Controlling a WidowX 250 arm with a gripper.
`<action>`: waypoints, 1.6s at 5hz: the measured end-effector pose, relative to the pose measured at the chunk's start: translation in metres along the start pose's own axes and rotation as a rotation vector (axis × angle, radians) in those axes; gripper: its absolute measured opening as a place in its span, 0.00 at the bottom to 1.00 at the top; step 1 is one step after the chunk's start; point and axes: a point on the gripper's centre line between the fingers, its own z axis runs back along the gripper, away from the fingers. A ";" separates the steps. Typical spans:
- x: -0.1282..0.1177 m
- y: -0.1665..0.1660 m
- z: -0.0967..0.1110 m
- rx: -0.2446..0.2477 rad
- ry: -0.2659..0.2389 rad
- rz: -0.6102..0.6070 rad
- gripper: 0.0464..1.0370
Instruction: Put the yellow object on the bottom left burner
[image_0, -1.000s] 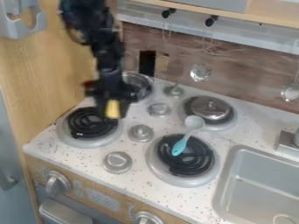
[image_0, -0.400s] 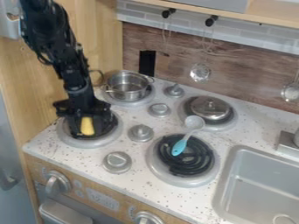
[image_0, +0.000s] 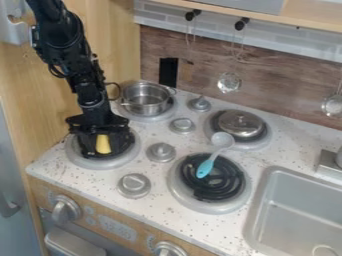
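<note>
We see the yellow object (image_0: 103, 144) at the jaws of our gripper (image_0: 103, 148), with the bottom left burner (image_0: 89, 162) below. We can't tell if they're wide or narrow. Behind them sits a pot (image_0: 143, 106).

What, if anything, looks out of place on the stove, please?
The blue-and-white spoon looks out of place: it lies with its blue end over the bottom right burner, where a pot would normally stand. Nothing looks spilled or damaged.

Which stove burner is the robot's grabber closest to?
The bottom left black coil burner with the silver rim: the black gripper is right at it. The other three burners are farther away.
</note>
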 end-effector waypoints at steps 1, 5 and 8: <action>0.010 0.002 -0.002 0.005 -0.005 0.000 0.49; 0.024 -0.005 0.056 0.005 -0.045 -0.083 0.97; 0.007 -0.038 0.065 -0.065 0.131 -0.233 0.96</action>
